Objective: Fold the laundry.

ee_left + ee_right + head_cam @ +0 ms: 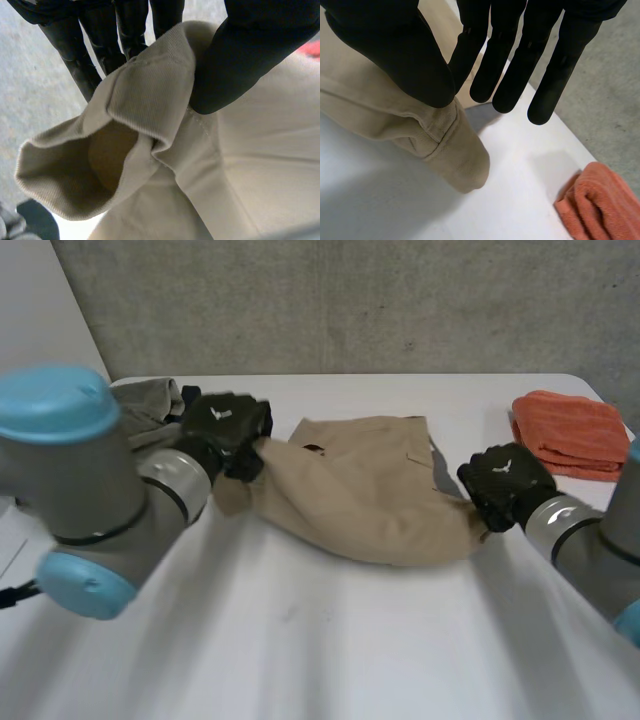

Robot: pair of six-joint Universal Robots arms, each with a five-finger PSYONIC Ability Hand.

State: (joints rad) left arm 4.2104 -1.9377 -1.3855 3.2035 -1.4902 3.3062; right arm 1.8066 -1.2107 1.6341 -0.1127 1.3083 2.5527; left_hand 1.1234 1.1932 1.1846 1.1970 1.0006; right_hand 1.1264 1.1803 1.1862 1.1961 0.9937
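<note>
- White table (pixel 320 640): biggest thing there, w/ all the laundry on it and a grey concrete wall behind.
- Beige twill garment (pixel 360 490): lay across the table's middle, btwn the two hands. Both ends were raised and the middle sagged onto the tabletop. A dark label showed near its far edge.
- Left arm (pixel 90 490): grey w/ light-blue caps, came in from the near left and reached toward the garment's left end.
- Right arm (pixel 590 540): came in from the near right, toward the garment's right end.
- Orange terry towel (pixel 570 432): folded, at the far right of the table, well apart from the garment.
- Grey-green crumpled cloth (pixel 150 405): at the far left, just behind the left hand.
- Left hand (pixel 225 430): clamped on the garment's left end. The wrist view showed the thumb (pixel 240 60) pressing a hemmed opening against the fingers.
- Right hand (pixel 505 480): pinched the garment's right end, thumb on top, fingers (pixel 545 65) straight on the far side. The end drooped below the thumb.
</note>
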